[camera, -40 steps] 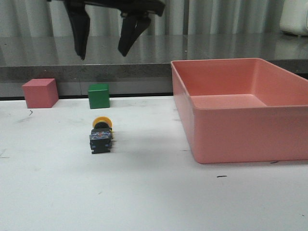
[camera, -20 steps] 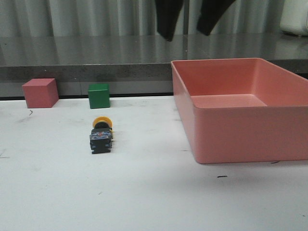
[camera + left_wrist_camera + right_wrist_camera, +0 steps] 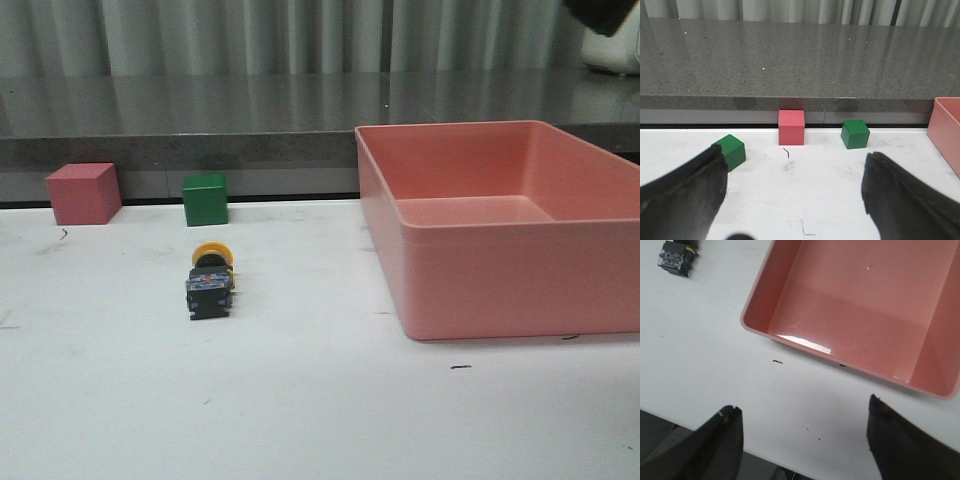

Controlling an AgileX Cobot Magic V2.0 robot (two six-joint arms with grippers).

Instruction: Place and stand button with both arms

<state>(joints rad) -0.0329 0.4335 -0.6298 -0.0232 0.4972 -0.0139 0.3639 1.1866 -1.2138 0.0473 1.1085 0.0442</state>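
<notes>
Lying on its side on the white worktop (image 3: 300,420), the button (image 3: 210,284) points its yellow domed cap away from the robot and its bluish clear base toward the front camera, the black body between them. It sits left of centre, well apart from the big pink bin (image 3: 500,225) on the right, and nearer the robot than the green cube (image 3: 205,199) and the pink cube (image 3: 84,193), which stand along the far edge of the worktop below a grey stone ledge (image 3: 200,110).

No pincer touches the button. The left pincer (image 3: 795,200) is released, its two black fingers spread wide above bare worktop; its wrist view takes in the pink cube, a green cube to either side of it and a corner of the bin, but not the button. The right pincer (image 3: 805,440) is likewise released and holds nothing, fingers wide apart, high over the near edge of the worktop beside the bin, with the button at the far corner of its view. From the front only a dark scrap of an arm (image 3: 605,14) shows, at the top right corner.
</notes>
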